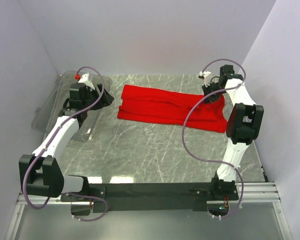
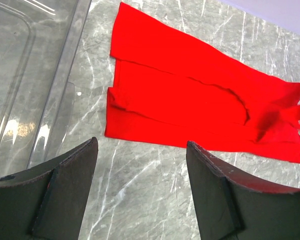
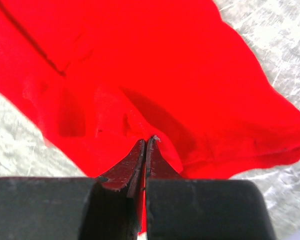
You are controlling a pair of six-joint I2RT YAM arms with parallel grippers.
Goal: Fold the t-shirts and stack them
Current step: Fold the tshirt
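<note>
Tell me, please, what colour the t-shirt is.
The t-shirt is plain bright red, without print; the left wrist view shows it best.

You're looking at soft matt red cloth in the t-shirt [image 1: 160,105], a polished marble-look table [image 1: 140,150], and a clear glossy plastic bin [image 1: 49,102].

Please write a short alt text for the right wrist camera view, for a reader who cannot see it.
The right gripper, its two black fingers closed together, pinches a raised fold of a bright red t-shirt that fills most of the view. Grey marbled table shows at the upper right and at the left edge.
</note>
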